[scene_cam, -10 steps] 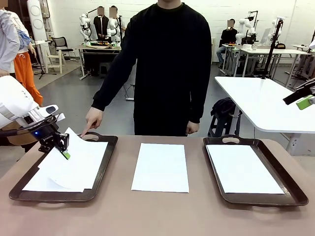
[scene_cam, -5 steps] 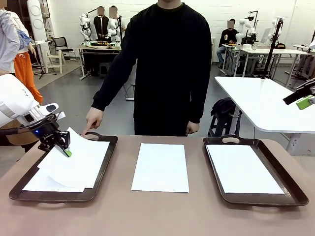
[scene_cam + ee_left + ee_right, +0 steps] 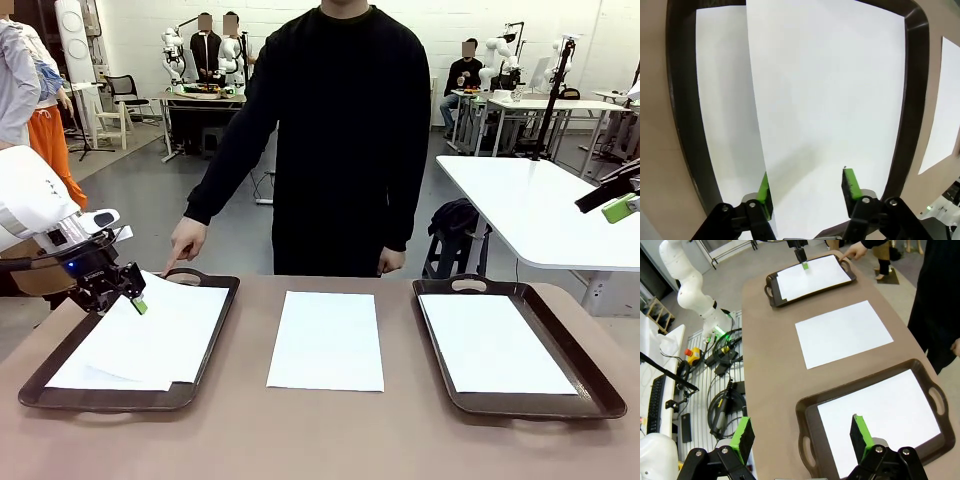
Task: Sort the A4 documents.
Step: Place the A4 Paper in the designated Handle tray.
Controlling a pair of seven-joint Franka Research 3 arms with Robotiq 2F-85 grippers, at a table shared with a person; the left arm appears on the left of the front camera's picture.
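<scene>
My left gripper [image 3: 130, 298] jaws apart over A4 sheet [image 3: 160, 335] lying in left tray [image 3: 217, 330], which person's hand [image 3: 185, 245] points at; right gripper [image 3: 800, 432] spread wide, idle.

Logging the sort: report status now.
Left tool open over left tray, sheet lying inside. Right tool open, raised. Middle sheet on table. Hand pointing at tray.

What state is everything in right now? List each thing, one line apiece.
Left gripper: open, over the top sheet, gripping nothing.
Right gripper: open, empty, held in the air.
Top sheet: lying askew in the left tray.
Lower sheet: flat beneath it.
Middle sheet: flat on the table, between the trays.
Right sheet: flat in the right tray.
Person's hand: pointing at the left tray.
</scene>
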